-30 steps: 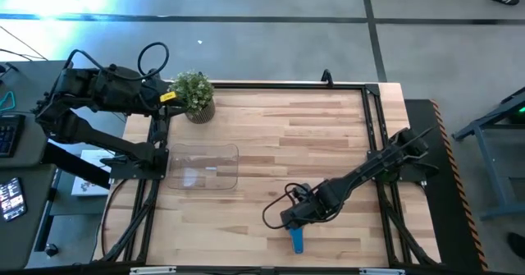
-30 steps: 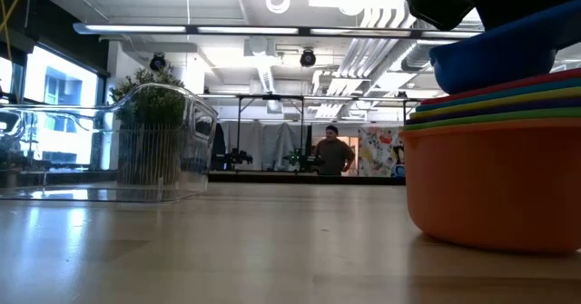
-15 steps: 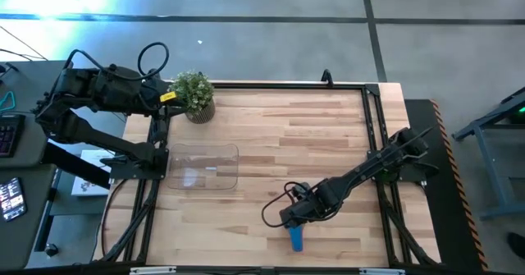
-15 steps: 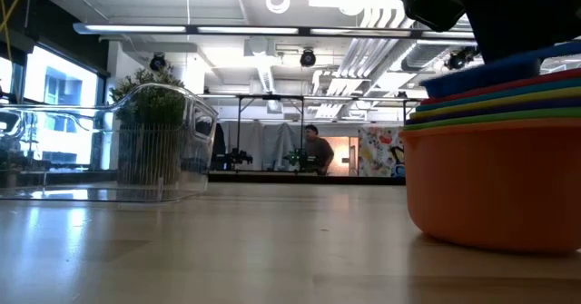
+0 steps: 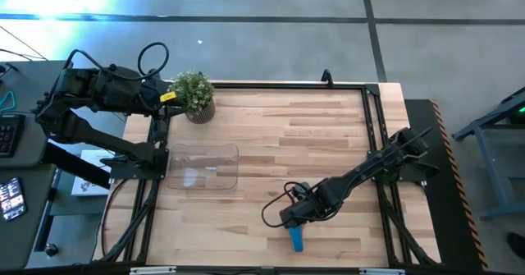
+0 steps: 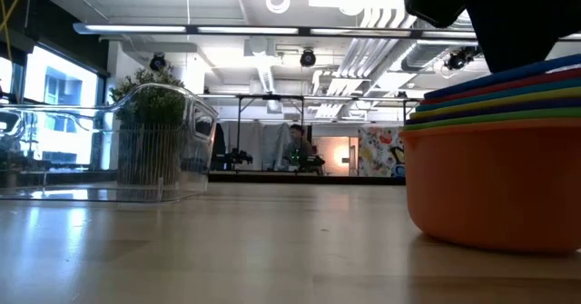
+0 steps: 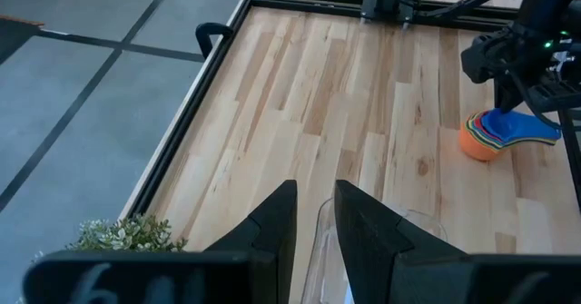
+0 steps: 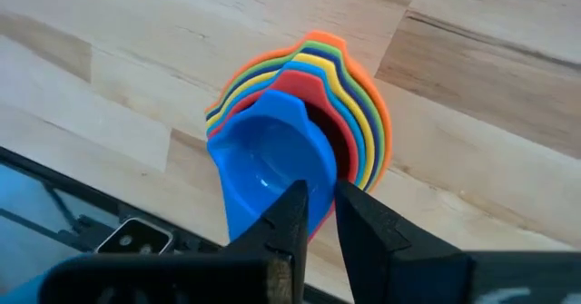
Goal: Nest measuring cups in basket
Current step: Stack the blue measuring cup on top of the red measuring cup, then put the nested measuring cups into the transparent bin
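**Hovering over nested cups at 6 o'clock**

Looking straight down at the surface and finding the cups stacked one inside another at about 6 o'clock, close to the near edge. Seeing an orange bowl sitting at the bottom of the stack, with green, yellow and red rims showing above it. Noting the blue cup lying on top with its handle pointing toward the near edge.

Finding the right tool hanging right over the stack, at the blue cup's rim. Not being able to tell whether gripping that rim or letting it go.

Seeing the basket standing at about 9 o'clock, well apart from the cups and holding none of them. In the low view, showing as a clear bin resting flat on the wood.

Finding the plant sitting at about 10 o'clock, near the far left corner and beyond the basket.

Noting the left tool waiting just beside the plant at that corner, showing a narrow gap and holding nothing. Through its camera, seeing the cups far across the wood under the other arm.

Spotting a person standing far back in the room.
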